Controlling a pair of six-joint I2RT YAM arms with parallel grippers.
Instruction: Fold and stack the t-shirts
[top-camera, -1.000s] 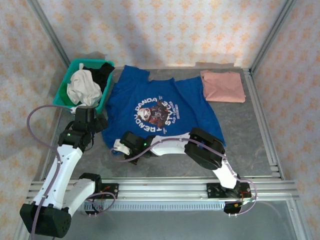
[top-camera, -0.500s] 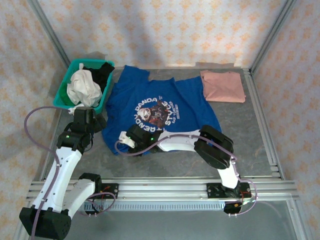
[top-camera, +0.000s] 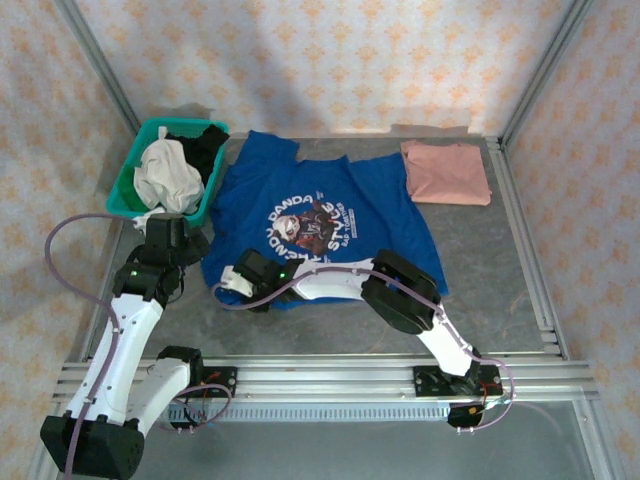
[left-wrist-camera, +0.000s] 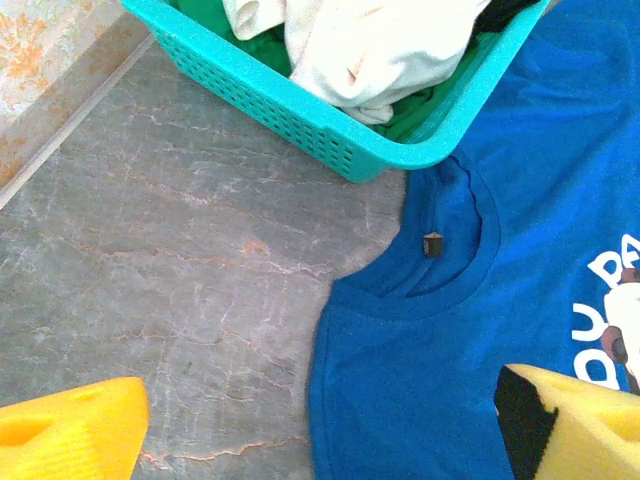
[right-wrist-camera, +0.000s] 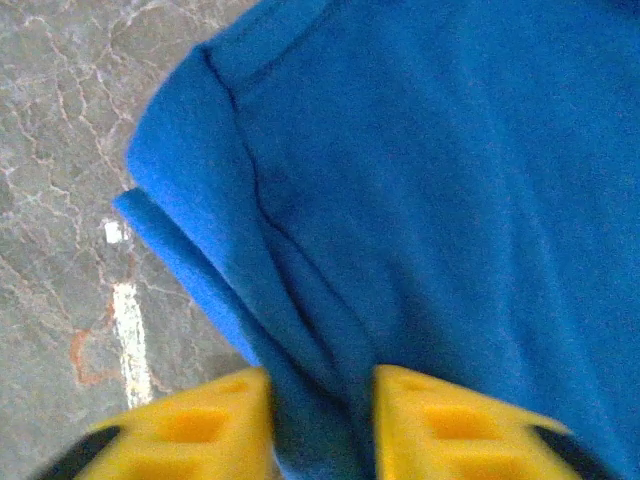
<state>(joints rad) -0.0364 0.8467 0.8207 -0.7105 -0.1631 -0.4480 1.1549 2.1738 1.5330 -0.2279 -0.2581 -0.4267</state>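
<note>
The royal blue t-shirt lies spread flat mid-table, graphic up, and the dusty pink t-shirt rests folded at the back right. My right gripper is at the blue shirt's lower-left corner. In the right wrist view its yellow fingers straddle a bunched fold of the blue t-shirt, and the right gripper is closing on it. My left gripper hovers beside the basket. In the left wrist view the left gripper is wide open above the blue t-shirt, near its collar.
A teal plastic basket holding white and dark clothes stands at the back left, its corner touching the blue shirt's collar. Bare grey marble table lies left of the shirt. Metal frame rails border the table.
My right gripper shifted along the blue shirt's lower-left edge, opened, then began closing on the cloth, drawing that corner left. The left arm barely moved.
</note>
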